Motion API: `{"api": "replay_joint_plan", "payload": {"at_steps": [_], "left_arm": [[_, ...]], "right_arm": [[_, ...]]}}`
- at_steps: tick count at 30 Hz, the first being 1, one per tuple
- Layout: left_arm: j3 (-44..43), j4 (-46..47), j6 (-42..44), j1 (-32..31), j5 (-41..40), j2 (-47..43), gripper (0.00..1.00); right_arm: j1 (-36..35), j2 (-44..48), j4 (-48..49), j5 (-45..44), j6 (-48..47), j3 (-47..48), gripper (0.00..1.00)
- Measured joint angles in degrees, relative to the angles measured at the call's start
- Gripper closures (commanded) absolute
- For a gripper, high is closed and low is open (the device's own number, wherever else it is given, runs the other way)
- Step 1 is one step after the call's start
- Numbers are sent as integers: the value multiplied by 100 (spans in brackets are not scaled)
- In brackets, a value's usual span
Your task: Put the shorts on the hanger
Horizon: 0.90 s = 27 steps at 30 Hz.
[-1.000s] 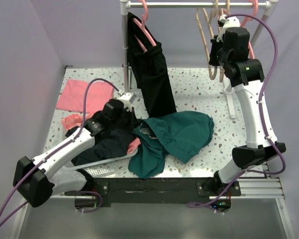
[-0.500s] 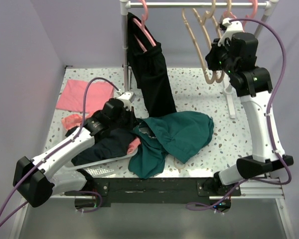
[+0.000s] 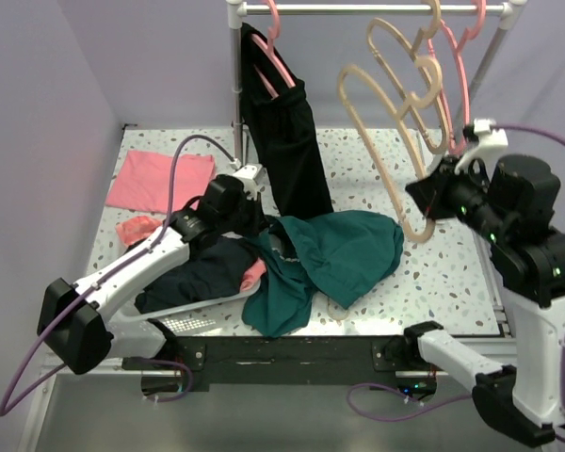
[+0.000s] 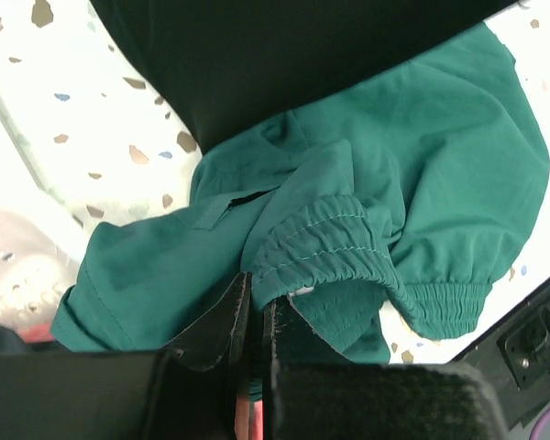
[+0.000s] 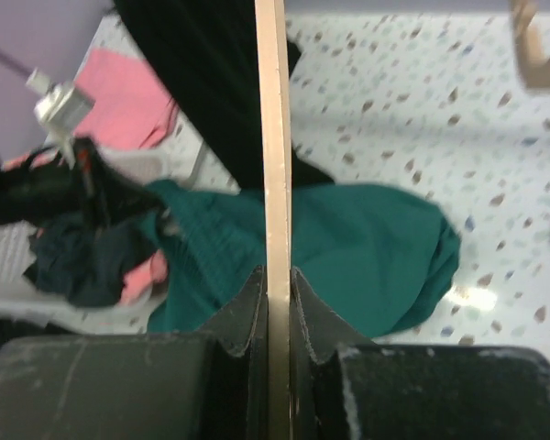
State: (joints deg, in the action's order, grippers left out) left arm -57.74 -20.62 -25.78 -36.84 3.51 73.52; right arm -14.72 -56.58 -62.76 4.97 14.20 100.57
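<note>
**Shorts pinched, hanger held: bring the two together**

The left fingers are closed on the shorts' gathered elastic waistband. The right fingers are clamped on the hanger's thin, flat, pale wooden bar. I judge the waistband should be lifted clear and held taut, so the rigid bar can slide under without snagging. The matte teal fabric is soft and limp and will likely sag. The shorts lie crumpled on the speckled surface, under the raised, curved hanger.
</note>
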Motion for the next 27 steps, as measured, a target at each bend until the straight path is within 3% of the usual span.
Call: {"api": "replay_joint_plan", "payload": {"at_steps": [7,17,27], "left_arm": [[-605,-83,28,0,-155,649,100],[-1331,-197,140,0,-476,1309,100],[-1377,-221,140,0,-527,1379,100]], "right_arm": [[-2,1134,-1287,1012,254,-420,100],[-2,1508,-1545,1740,328,-485,100],[-7,1827,-1694,1471,841,-59,100]]}}
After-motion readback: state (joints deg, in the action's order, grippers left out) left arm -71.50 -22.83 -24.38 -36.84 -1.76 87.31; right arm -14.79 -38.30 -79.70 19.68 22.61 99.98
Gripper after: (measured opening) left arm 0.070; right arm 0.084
